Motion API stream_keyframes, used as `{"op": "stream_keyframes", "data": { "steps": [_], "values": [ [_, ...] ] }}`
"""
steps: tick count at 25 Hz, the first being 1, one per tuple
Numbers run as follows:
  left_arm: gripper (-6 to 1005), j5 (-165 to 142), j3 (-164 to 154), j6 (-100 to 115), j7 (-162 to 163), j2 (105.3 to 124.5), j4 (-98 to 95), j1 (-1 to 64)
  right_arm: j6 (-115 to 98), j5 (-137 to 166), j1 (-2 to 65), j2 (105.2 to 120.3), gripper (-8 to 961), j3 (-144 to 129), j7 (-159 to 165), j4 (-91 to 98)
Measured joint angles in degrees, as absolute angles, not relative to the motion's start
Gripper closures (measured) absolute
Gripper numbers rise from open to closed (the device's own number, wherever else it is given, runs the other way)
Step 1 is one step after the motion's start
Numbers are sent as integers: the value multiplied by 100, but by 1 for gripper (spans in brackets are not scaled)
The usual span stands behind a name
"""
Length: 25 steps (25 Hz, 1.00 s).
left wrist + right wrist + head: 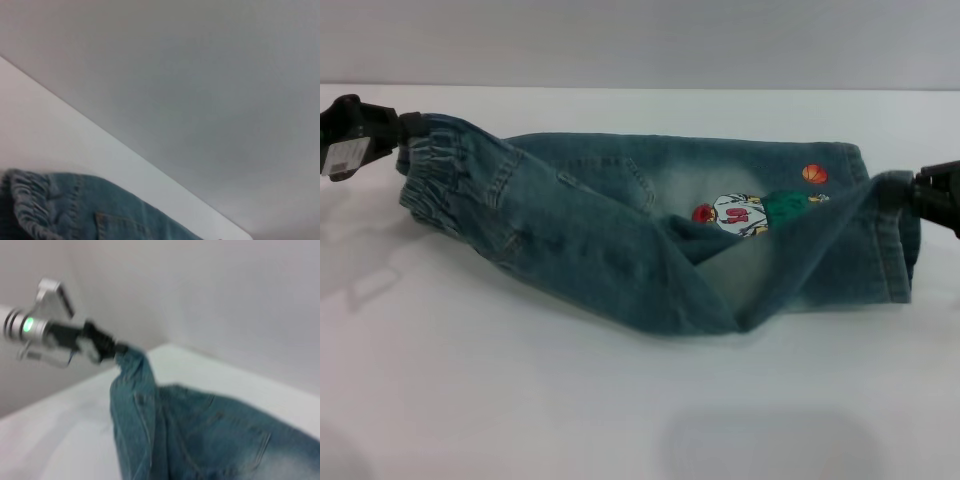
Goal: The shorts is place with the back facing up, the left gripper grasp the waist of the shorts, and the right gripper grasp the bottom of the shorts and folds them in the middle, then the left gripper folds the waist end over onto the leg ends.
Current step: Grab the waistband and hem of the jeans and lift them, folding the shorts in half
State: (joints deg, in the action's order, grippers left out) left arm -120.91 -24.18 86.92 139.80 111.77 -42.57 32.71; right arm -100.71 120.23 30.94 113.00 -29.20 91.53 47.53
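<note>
The shorts (650,235) hang stretched across the white table (520,400), held up at both ends and sagging in the middle, where the lowest fold touches the tabletop. The left gripper (408,128) is clamped on the waist (440,175) at the shorts' left end; the ruffled band bunches just below the claw. In the right wrist view that same gripper (116,347) pinches a raised peak of denim, with a silver joint and green light (27,325) behind it. The right gripper (912,192) is at the shorts' right end, closed on the end of one leg, which folds over and hangs down beside it.

On the denim near the right end sits an embroidered cartoon player (745,212) in a white shirt with a red number, too small to read, and an orange basketball (814,173) just above it. A white tag (342,160) on the left arm shows no readable writing. The left wrist view shows only the waist edge (27,210) and a pocket seam.
</note>
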Motion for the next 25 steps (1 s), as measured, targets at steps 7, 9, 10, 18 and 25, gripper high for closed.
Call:
{"op": "stream_keyframes", "data": {
  "steps": [7,9,10,18,25],
  "values": [
    [873,-12084,-2465,7841,13846,11324,-4236,3247,-9136,11809,3048,11371,956,-2911,8872,4180],
    [872,-12083,-2466,7637,13803,11357,-4232,3264,-8855,11795,3049,11375,956,-2910,8810,4039],
    [871,-12083,-2468,7560,13784,11374,-4229,3272,-8713,11793,3052,11376,956,-2909,8790,3983],
    [868,-11983,-2473,6742,13524,11490,-4026,3348,-7915,11755,3056,11477,956,-2911,8665,3862],
    [865,-11886,-2479,6249,13307,11638,-4008,3414,-7293,11698,3119,11528,952,-2955,8628,3747]
  ]
}}
